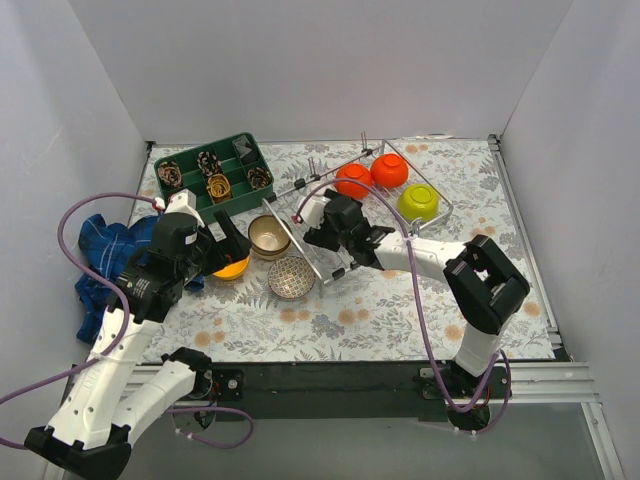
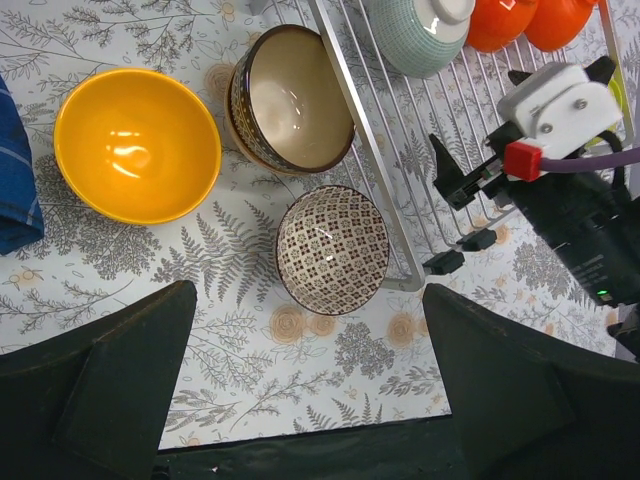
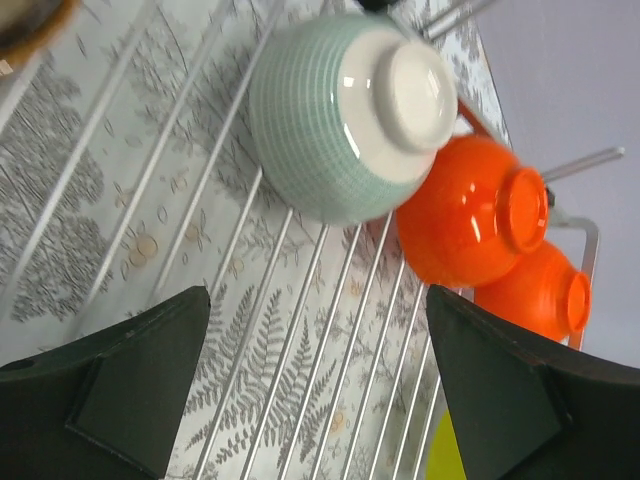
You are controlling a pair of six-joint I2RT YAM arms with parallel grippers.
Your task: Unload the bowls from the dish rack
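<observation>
Silver wire dish rack (image 2: 366, 150) is seen on the fern-patterned worktop (image 1: 400, 310). It holds two upturned red-orange bowls (image 3: 470, 220), an upturned pale grey-green ribbed bowl (image 3: 340, 120) and a lime green bowl (image 1: 418, 202). An orange-yellow bowl (image 2: 137, 143), a dark brown bowl (image 2: 290, 98) and a white lattice-patterned bowl (image 2: 332, 249) are set upright beside the rack. The left claw (image 2: 310, 390) is held released above them; the right claw (image 3: 320, 400), also released, is held over the rack.

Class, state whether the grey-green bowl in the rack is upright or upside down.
Upside down: the grey-green bowl shows its white foot ring upward, rim toward the dish rack wires.
</observation>
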